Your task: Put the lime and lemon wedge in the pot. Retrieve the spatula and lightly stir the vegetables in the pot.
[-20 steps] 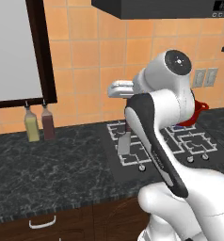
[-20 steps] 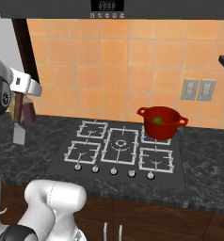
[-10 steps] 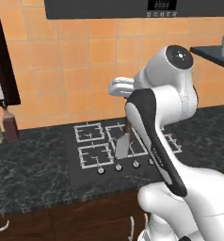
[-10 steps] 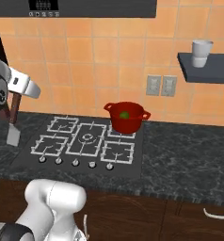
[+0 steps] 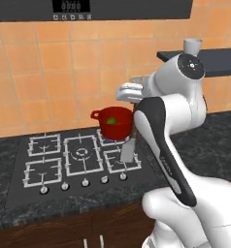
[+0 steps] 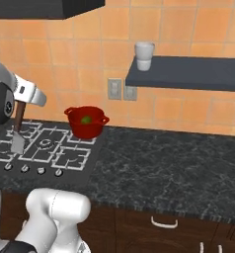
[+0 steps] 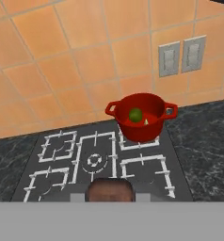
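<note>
Over the stove, I'm gripping the short wooden-handled spatula [image 5: 127,147] in the fingers [image 5: 132,107], grey blade hanging beside the deep red pot [image 5: 113,123] holding the round green lime [image 7: 135,114]. Feels light and stiff; holding the handle's top.

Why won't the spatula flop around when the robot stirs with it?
The spatula looks stiff: its wooden handle and flat metal blade hang straight down from the gripper, with no bend. It's probably light, being short and thin. It might swing or slip a little, since it seems to be held only near the handle's top.
</note>
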